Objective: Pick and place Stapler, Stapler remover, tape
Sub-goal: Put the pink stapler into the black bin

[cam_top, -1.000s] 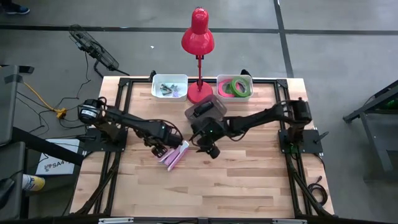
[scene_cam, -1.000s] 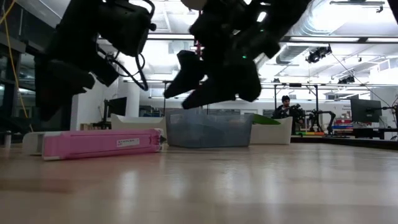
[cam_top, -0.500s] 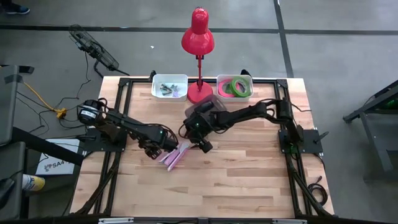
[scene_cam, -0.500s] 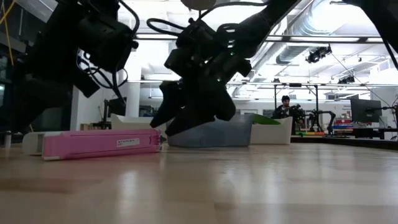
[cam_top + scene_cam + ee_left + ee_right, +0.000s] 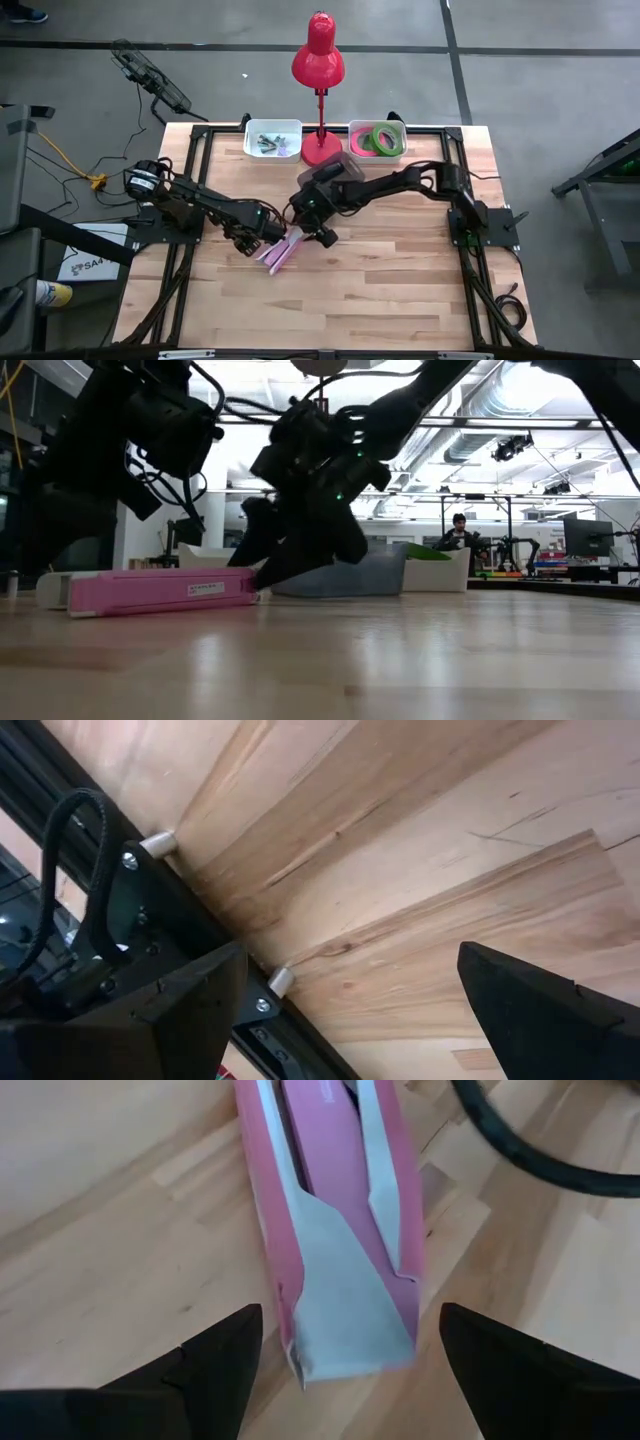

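Observation:
The pink and white stapler point(image 5: 282, 250) lies flat on the wood, long in the low view point(image 5: 160, 592). My right gripper point(image 5: 303, 236) is open and low at its far-right end. In the right wrist view its fingers point(image 5: 200, 1365) stand on either side of that end point(image 5: 350, 1335) with a gap on each side. My left gripper point(image 5: 256, 243) is open beside the stapler's left part, and its wrist view point(image 5: 350, 990) shows bare wood and the black table frame. Green and pink tape rings point(image 5: 378, 140) lie in a far bin. Small stapler removers point(image 5: 270, 143) lie in the white bin.
A red desk lamp point(image 5: 319, 60) stands at the far edge between the two bins. A clear grey bin point(image 5: 330, 176) sits under my right arm, also seen in the low view as the grey bin point(image 5: 340, 572). A person point(image 5: 458, 532) is far off in the room. Bare wood spreads toward the near edge.
My right gripper has moved toward the table's left and down, from over the table's middle to the stapler's far-right end. My left gripper has drawn back a little toward the left edge. The stapler has stayed where it was.

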